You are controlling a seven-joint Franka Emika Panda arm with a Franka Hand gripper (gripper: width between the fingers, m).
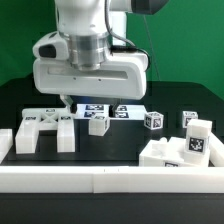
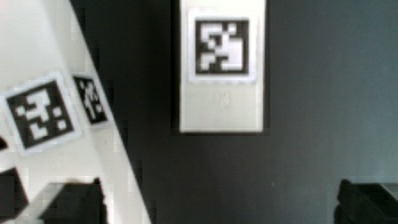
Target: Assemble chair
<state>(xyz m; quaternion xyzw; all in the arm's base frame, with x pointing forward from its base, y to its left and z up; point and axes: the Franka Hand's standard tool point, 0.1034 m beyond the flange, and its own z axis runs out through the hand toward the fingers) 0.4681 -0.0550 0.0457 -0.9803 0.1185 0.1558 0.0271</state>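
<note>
Gripper (image 2: pixel 214 200) spread wide, dark fingers (image 2: pixel 63 200) apart with black surface (image 2: pixel 302 150) showing between them. The wrist view shows a long white block (image 2: pixel 222 100) carrying a black-and-white square tag (image 2: pixel 221 47), pattern only. A tagged panel (image 2: pixel 50 115) beside it is cut off. In the exterior view, the notched frame (image 1: pixel 45 128) lies at the gripper's seven o'clock and a small block (image 1: pixel 97 123) at four. The fingertips are visible there.
</note>
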